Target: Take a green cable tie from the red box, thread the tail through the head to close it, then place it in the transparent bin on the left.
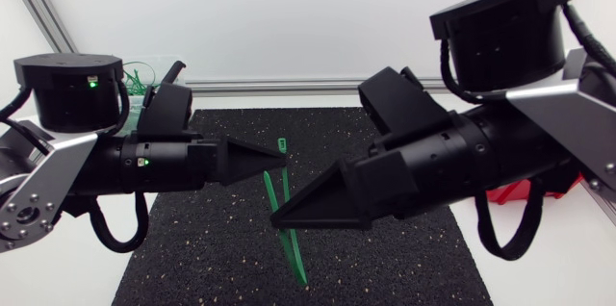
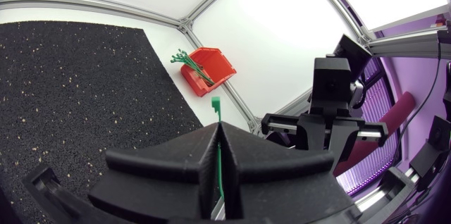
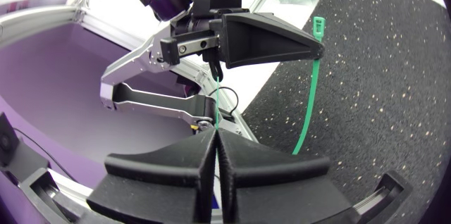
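Over the black mat point(image 1: 385, 258), my left gripper point(image 1: 285, 160) is shut on a green cable tie point(image 1: 272, 189) just below its head point(image 1: 281, 142). The strap hangs down in a long bend to near the mat's front edge. My right gripper point(image 1: 273, 219) is shut on the tie's thin tail. In the left wrist view the head point(image 2: 216, 102) sticks out past my left gripper point(image 2: 220, 129). The right wrist view shows the tail point(image 3: 217, 108) rising out of my right gripper point(image 3: 217, 136), with the left gripper point(image 3: 320, 41) ahead of it, holding the tie point(image 3: 310, 90).
The red box point(image 2: 211, 65) with several green ties stands off the mat at the right, mostly hidden under my right arm point(image 1: 525, 191) in the head view. The transparent bin point(image 1: 142, 83) holding green ties sits behind my left arm.
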{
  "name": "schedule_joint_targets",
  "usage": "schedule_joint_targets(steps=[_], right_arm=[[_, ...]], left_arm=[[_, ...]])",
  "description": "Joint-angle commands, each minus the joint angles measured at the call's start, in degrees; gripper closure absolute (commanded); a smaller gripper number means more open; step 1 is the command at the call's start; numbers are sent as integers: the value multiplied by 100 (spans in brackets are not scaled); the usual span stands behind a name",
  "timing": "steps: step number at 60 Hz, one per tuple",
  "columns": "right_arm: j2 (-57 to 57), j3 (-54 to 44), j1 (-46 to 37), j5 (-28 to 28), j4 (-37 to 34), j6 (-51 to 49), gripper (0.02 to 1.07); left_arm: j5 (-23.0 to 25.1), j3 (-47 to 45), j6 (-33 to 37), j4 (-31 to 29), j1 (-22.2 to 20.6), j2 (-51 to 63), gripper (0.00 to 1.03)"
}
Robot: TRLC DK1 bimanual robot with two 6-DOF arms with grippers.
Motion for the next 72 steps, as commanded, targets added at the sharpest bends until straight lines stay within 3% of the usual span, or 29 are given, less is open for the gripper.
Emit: schedule_joint_targets(steps=[1,16,23,42,58,72], right_arm=[[-100,213,-180,-325,-1,914,102],[190,503,-751,-1389,-27,2276,102],[524,802,-760,-1723,-326,2425,101],[876,1523,-760,-1811,-1864,2434,102],[911,1813,-584,-1767,-2198,2487,102],[1052,2068,-531,-1749,-2453,2522,102]], left_arm=[[-11,-156,-166,117,-71,-117,100],[-204,-306,-263,442,-133,-311,100],[-239,-350,-315,530,-124,-399,100],[-661,-438,-535,636,-396,-891,100],[-1197,-666,-412,723,-827,-1251,100],[-1355,-728,-289,723,-888,-1471,100]])
